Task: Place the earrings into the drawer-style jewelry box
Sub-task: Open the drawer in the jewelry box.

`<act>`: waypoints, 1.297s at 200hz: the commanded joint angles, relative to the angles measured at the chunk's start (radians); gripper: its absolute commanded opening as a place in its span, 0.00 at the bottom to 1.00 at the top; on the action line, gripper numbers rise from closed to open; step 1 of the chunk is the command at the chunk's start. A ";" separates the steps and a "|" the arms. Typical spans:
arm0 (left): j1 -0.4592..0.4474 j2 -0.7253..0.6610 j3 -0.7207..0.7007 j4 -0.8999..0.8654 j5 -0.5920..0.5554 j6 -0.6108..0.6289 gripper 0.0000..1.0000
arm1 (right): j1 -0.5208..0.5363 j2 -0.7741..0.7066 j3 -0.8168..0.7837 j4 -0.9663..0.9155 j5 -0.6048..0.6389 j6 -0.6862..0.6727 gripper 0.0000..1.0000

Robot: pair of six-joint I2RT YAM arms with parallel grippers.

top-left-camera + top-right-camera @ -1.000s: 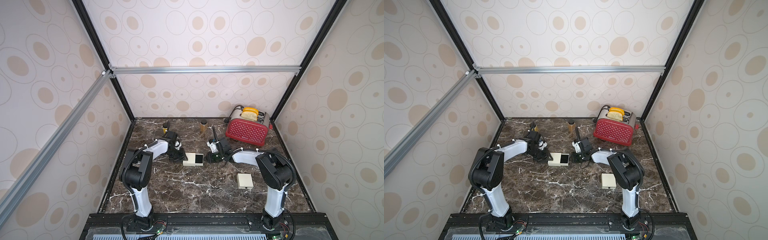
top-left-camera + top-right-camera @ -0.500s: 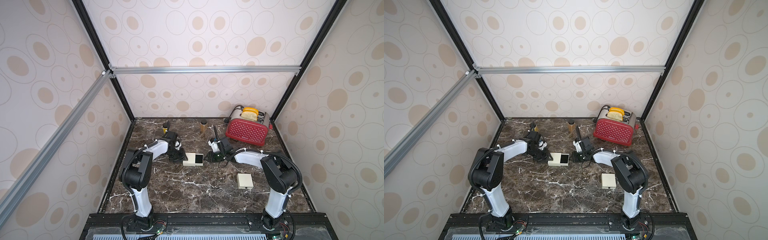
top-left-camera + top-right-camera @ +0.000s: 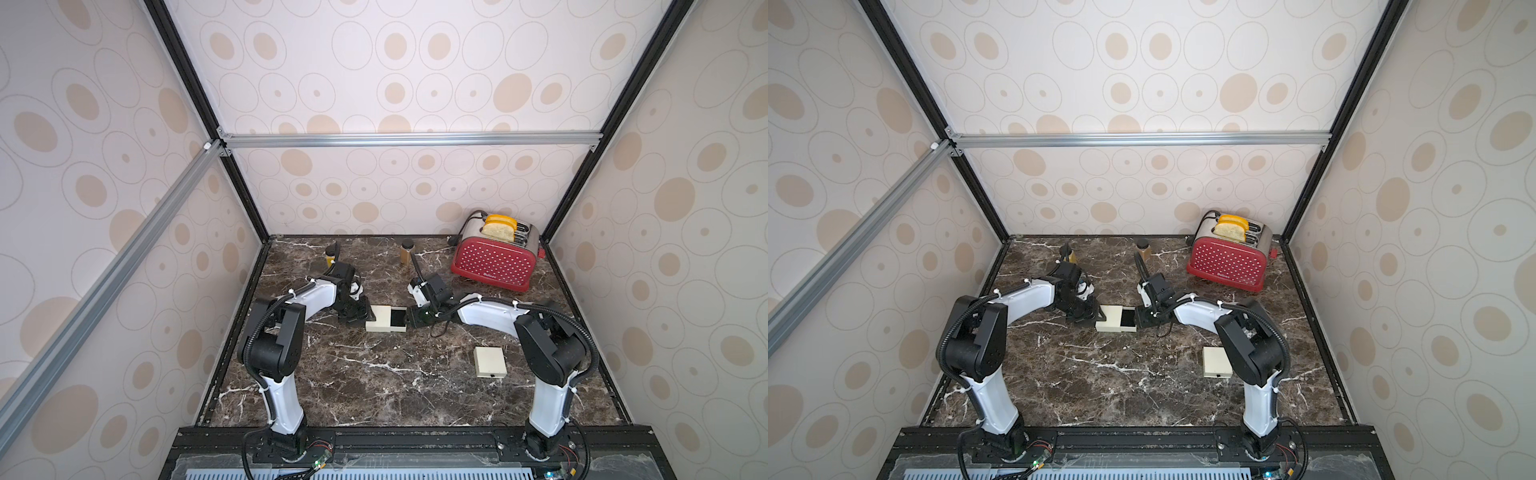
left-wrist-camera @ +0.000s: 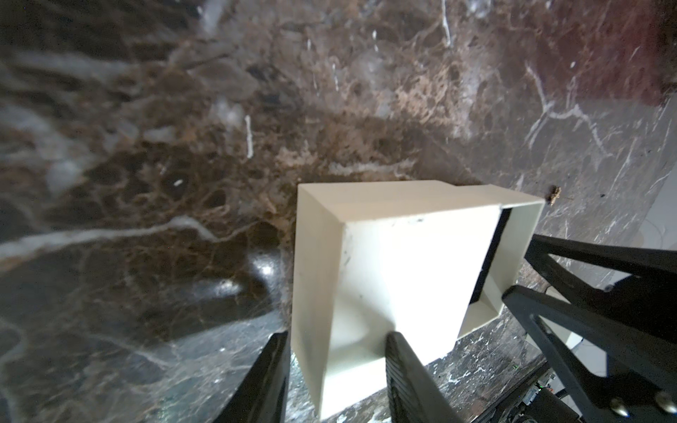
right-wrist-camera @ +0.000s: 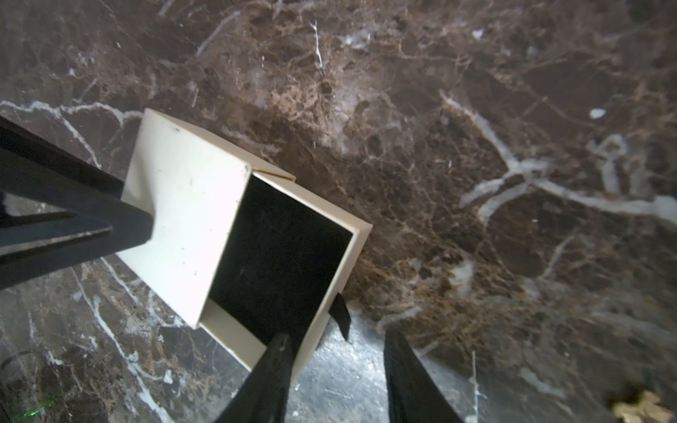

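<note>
Caught only from the two wrists: gold earring [image 5: 641,406] lying on tabletop [image 5: 476,110] beside released right claw [image 5: 339,337], outside jewelry box [image 5: 190,219] with open drawer [image 5: 285,249]; left claw [image 4: 337,335] grasping that box.

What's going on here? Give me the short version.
A cream drawer-style jewelry box lies on the dark marble table, with a robot claw at each end. The left claw sits at the sleeve end, apparently steadying it; a firm grip cannot be confirmed. The right claw stands open beside the black ribbon pull tab. The black-lined drawer is partly out and looks empty.
</note>
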 commanded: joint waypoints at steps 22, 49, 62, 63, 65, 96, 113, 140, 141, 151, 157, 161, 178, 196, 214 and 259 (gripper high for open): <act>0.003 0.048 -0.023 -0.059 -0.121 0.024 0.44 | 0.012 0.042 0.039 -0.068 0.028 -0.028 0.49; 0.002 0.048 -0.023 -0.059 -0.121 0.024 0.44 | 0.012 0.026 0.037 -0.076 0.045 -0.034 0.47; 0.003 0.048 -0.023 -0.059 -0.120 0.024 0.44 | 0.010 0.019 0.036 -0.081 0.059 -0.037 0.46; 0.003 0.048 -0.023 -0.059 -0.119 0.024 0.44 | 0.011 0.019 0.036 -0.081 0.060 -0.037 0.46; 0.002 0.048 -0.023 -0.059 -0.120 0.024 0.44 | 0.011 0.018 0.036 -0.083 0.062 -0.039 0.46; 0.002 0.046 -0.023 -0.059 -0.119 0.024 0.44 | 0.011 0.016 0.037 -0.090 0.076 -0.042 0.46; 0.002 0.045 -0.025 -0.059 -0.119 0.024 0.44 | 0.011 0.016 0.042 -0.097 0.082 -0.043 0.46; 0.003 0.043 -0.025 -0.059 -0.119 0.024 0.44 | 0.011 0.013 0.048 -0.102 0.087 -0.049 0.46; 0.003 0.043 -0.025 -0.059 -0.119 0.024 0.44 | 0.011 0.013 0.049 -0.103 0.087 -0.049 0.46; 0.003 0.043 -0.026 -0.059 -0.117 0.024 0.44 | 0.011 0.011 0.051 -0.104 0.089 -0.051 0.46; 0.003 0.043 -0.026 -0.059 -0.118 0.024 0.44 | 0.011 0.011 0.054 -0.106 0.087 -0.051 0.46; 0.003 0.044 -0.027 -0.059 -0.117 0.024 0.44 | 0.010 0.011 0.053 -0.106 0.086 -0.050 0.46; 0.001 0.042 -0.026 -0.059 -0.117 0.024 0.44 | 0.011 0.012 0.054 -0.104 0.081 -0.050 0.46; -0.001 0.043 -0.027 -0.059 -0.118 0.024 0.44 | 0.010 0.010 0.057 -0.104 0.077 -0.054 0.46; -0.002 0.039 -0.026 -0.059 -0.119 0.024 0.46 | 0.010 0.000 0.056 -0.104 0.069 -0.058 0.47; -0.005 0.020 -0.016 -0.059 -0.121 0.027 0.52 | 0.011 -0.041 0.056 -0.116 0.061 -0.064 0.51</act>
